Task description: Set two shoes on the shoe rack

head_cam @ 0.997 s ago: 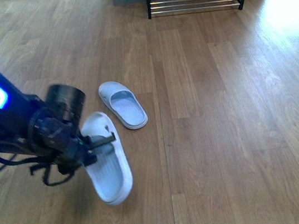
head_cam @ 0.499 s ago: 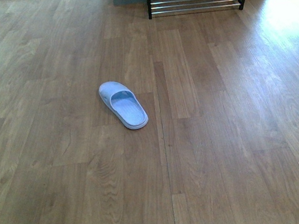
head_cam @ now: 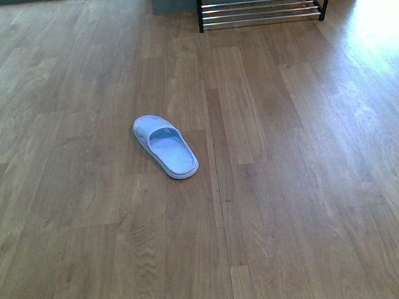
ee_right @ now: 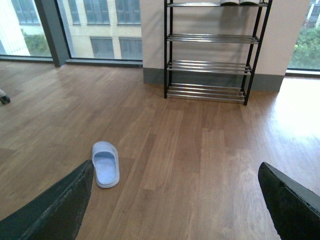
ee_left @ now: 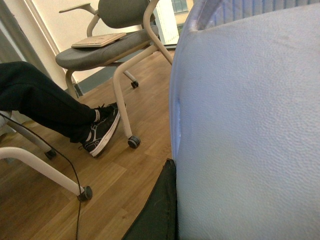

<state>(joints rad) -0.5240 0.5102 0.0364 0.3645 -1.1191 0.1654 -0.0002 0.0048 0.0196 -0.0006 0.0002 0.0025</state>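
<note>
Your left gripper (ee_left: 167,200) is clamped on one held slide (ee_left: 250,130), pale blue with pebbled foam. Your right gripper (ee_right: 175,170) has its jaws spread wide and holds nothing. One second slide (ee_right: 105,170) lies flat on the plank floor (ee_right: 200,165) just beyond one of the right gripper's fingers. One shoe rack (ee_right: 212,65), black-framed with four chrome-barred tiers, stands well ahead.

floor (head_cam: 324,176): wood planks | on it: one pale slide sandal (head_cam: 166,146) (sole down); shoe rack (head_cam: 260,5) standing by far wall
</note>
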